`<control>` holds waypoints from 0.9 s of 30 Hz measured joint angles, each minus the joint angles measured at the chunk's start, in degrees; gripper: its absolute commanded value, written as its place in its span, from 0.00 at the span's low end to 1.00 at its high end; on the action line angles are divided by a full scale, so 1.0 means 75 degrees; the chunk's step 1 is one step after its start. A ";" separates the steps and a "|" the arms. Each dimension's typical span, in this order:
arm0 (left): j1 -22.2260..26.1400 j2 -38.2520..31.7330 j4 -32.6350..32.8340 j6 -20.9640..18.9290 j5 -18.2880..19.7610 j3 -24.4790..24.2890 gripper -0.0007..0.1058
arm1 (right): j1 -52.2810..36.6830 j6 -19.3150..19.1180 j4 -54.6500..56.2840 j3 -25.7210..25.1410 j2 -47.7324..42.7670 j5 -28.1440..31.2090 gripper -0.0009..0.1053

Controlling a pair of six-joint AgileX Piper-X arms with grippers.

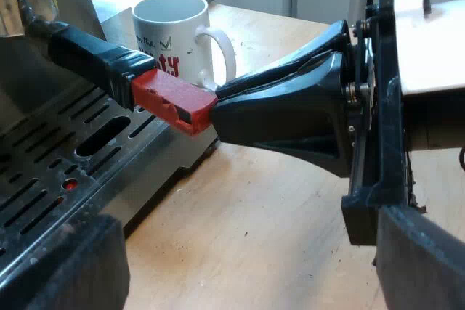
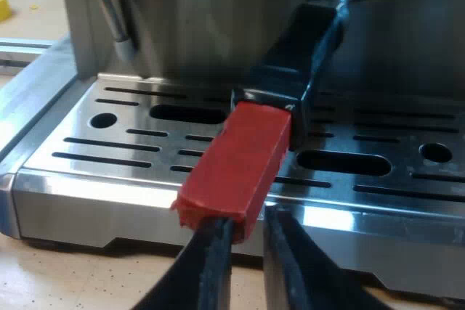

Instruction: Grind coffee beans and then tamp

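Note:
The holder's dark handle sticks out from the espresso machine's front over the slotted drip tray. Its red end points at my right gripper. That gripper's fingers lie almost together with a thin gap, and the tips meet the red end's outer face rather than closing around it. In the left wrist view, the right gripper touches the red end in the same way. My left gripper hangs open over the wooden table beside the tray and holds nothing.
A white mug with red print stands upright on the table just beyond the red end. The machine's steam wand hangs over the drip tray. A small yellow thing lies on the table past the machine's side.

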 measured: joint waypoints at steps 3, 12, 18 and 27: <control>0.0000 0.0000 0.0000 0.0000 0.0000 0.0000 0.68 | -0.0024 0.0000 0.0000 0.0000 0.0000 -0.0004 0.13; 0.0000 0.0000 0.0000 0.0000 0.0000 0.0000 0.68 | -0.0159 -0.0031 0.0009 0.0000 0.0000 -0.0082 0.13; 0.0000 0.0000 0.0000 0.0000 0.0000 0.0000 0.68 | -0.0159 -0.0247 0.0027 0.0000 0.0000 0.0141 0.13; 0.0000 0.0000 0.0000 0.0000 0.0000 0.0000 0.68 | -0.0159 -0.0568 0.0123 0.0070 -0.0087 0.0653 0.13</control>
